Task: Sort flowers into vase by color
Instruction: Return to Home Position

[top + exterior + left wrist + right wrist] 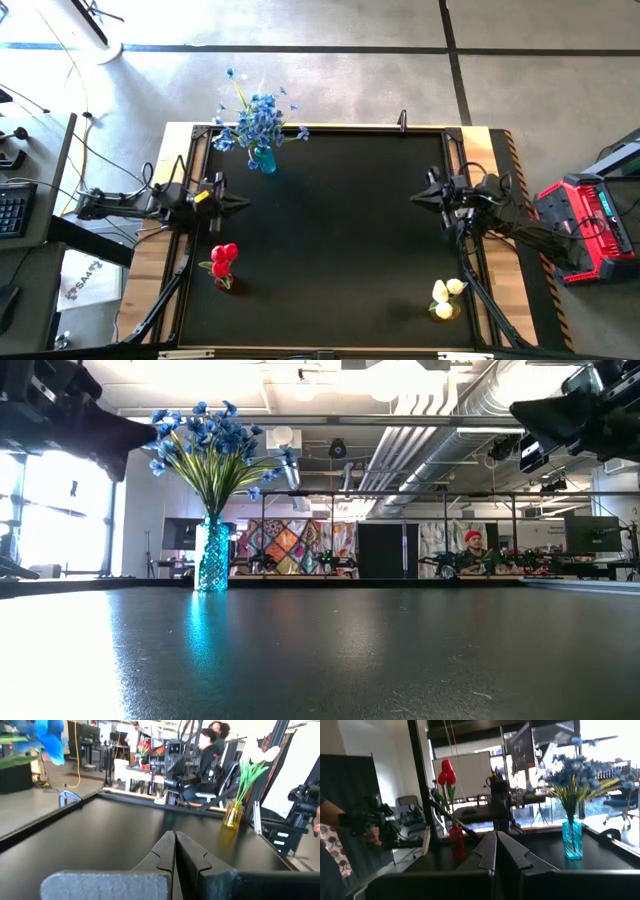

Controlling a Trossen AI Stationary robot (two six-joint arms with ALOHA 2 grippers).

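Looking down from above, where do the flowers stand?

Three bunches, each in its own vase on the black table (pixel 330 250). The blue sprays (pixel 262 122) fill the blue vase (pixel 265 160) at the table's top edge in the high view, left of centre. The red tulips (pixel 224 256) stand in the red vase (pixel 224 284) at the left edge, low in that view. The pale yellow tulips (pixel 446 291) stand in the yellow vase (pixel 443 311) near the lower right corner.

And the arms?

The left gripper (pixel 240 202) hangs at the table's left side, between the blue vase and the red vase, pointing inward. The right gripper (pixel 420 199) mirrors it at the right side, well apart from the yellow vase. The low view shows both arms high above the surface.

Are the pincers grasping anything?

No. The left arm's dark fingers (pixel 162 852) press together tip to tip, clenched on nothing. The right arm's fingers (pixel 487 850) look the same.

Anything beyond the table?

People in the room. The left wrist view shows a seated person (pixel 205 760) behind the yellow vase. A person's forearm (pixel 332 812) shows at the edge of the right wrist view.
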